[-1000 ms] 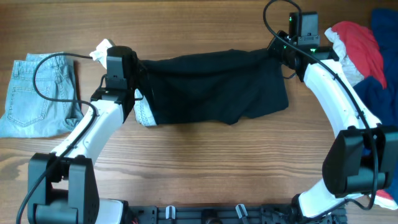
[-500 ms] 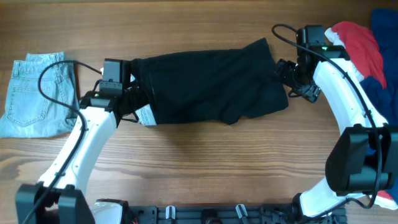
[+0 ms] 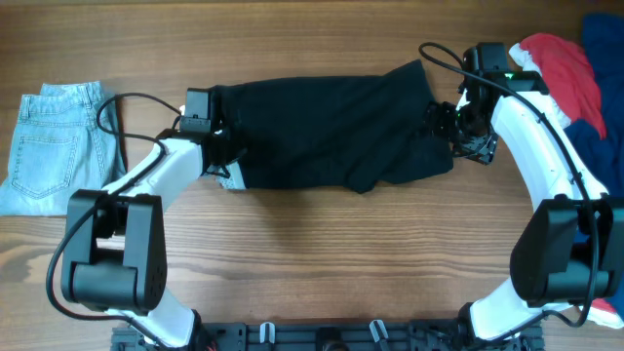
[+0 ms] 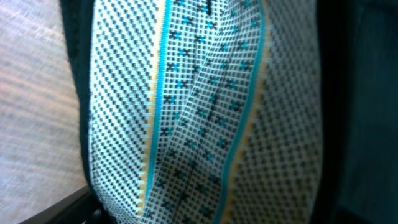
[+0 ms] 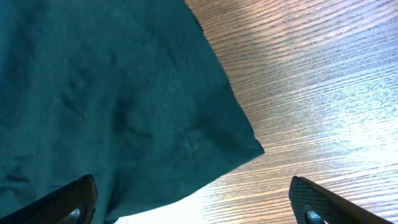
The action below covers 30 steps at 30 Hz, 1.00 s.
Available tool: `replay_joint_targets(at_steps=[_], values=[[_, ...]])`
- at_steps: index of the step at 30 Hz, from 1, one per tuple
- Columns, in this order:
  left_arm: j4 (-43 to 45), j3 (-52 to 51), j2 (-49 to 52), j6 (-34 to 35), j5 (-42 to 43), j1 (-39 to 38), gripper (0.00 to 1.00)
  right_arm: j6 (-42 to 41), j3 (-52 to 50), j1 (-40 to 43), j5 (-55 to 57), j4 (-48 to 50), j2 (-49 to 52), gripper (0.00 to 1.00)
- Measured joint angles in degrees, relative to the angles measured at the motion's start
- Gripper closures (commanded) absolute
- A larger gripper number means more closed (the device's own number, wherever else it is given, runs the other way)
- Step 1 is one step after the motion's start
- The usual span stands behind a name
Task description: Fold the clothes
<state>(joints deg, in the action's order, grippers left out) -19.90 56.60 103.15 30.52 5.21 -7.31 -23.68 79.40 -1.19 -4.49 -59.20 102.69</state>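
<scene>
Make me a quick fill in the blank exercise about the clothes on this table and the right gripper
The shorts spread across the middle of the table are ___ in colour.
The denim shorts lie at the robot's far ___.
The right gripper is ___, with nothing between its fingers.
The top garment of the pile at the robot's far right is ___.
Missing words: black; left; open; red.

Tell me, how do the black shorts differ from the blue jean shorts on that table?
The black shorts lie spread wide in the middle of the table; the denim shorts sit as a narrower, compact bundle at its left edge. The black shorts show a pale patterned lining at their left end; the denim shorts show a stitched back pocket. Both lie flat on the wood.
</scene>
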Motion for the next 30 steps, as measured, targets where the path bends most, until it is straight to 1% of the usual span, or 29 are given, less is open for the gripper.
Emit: replay_joint_targets(at_steps=[2, 3, 4, 5, 6, 7, 9, 11, 12, 13, 14, 16, 20, 24, 27, 30], values=[[0.50, 0.17, 0.57, -0.24, 0.92, 0.09, 0.96, 0.02, 0.00, 0.00, -0.02, -0.09, 0.00, 0.01], [0.66, 0.26, 0.87, -0.50, 1.97, 0.17, 0.96, 0.07, 0.00, 0.00, -0.04, -0.31, 0.00, 0.04], [0.66, 0.26, 1.55, -0.98, 3.10, 0.15, 0.96, 0.70, 0.00, 0.00, -0.35, -0.74, 0.00, 0.16], [0.42, 0.33, 1.64, -1.51, 3.61, 0.15, 0.96, 1.66, 0.00, 0.00, -0.87, -1.14, 0.00, 0.33], [-0.22, 0.48, 1.53, -1.81, 3.93, 0.15, 0.96, 3.04, 0.00, 0.00, -1.75, -1.16, 0.00, 0.59], [-1.14, 0.66, 1.51, -2.10, 4.31, 0.20, 0.96, 3.85, 0.00, 0.00, -2.51, -1.01, 0.00, 0.71], [-3.74, 0.76, 0.79, -2.64, 4.52, 0.20, 0.96, 6.40, 0.00, -0.15, -4.83, -0.28, 0.00, 0.78], [-9.97, 0.44, -1.88, -3.04, 4.55, 0.20, 0.96, 11.26, 0.00, -1.14, -10.86, 1.38, 0.00, 0.83], [-12.22, 0.33, -3.69, -3.10, 4.57, 0.20, 0.96, 13.46, 0.00, -2.45, -13.66, 1.99, 0.00, 0.87], [-14.80, 0.31, -5.68, -3.26, 4.55, 0.20, 0.96, 15.13, 0.00, -4.31, -15.54, 2.71, 0.00, 0.93], [-17.38, 0.28, -8.35, -3.28, 4.55, 0.20, 0.96, 16.26, 0.00, -6.21, -16.79, 3.30, 0.00, 0.95], [-20.48, 0.31, -15.32, -3.32, 4.55, 0.20, 0.96, 18.10, 0.00, -11.65, -19.04, 5.35, 0.00, 0.95], [-21.62, 0.31, -21.84, -3.50, 4.55, 0.20, 0.96, 19.04, 0.00, -19.71, -20.85, 6.16, 0.00, 0.94], [-23.04, 0.31, -22.82, -3.50, 4.55, 0.20, 0.96, 16.46, 0.00, -25.27, -20.98, 7.67, 2.64, 0.94], [-25.66, 0.31, -22.82, -3.50, 4.52, 0.20, 0.96, 14.56, 0.00, -27.15, -21.00, 8.55, 8.31, 0.94], [-30.58, 1.46, -22.82, -3.54, 3.26, 0.20, 0.96, 13.16, 0.00, -28.26, -21.40, 9.27, 14.93, 0.94]])
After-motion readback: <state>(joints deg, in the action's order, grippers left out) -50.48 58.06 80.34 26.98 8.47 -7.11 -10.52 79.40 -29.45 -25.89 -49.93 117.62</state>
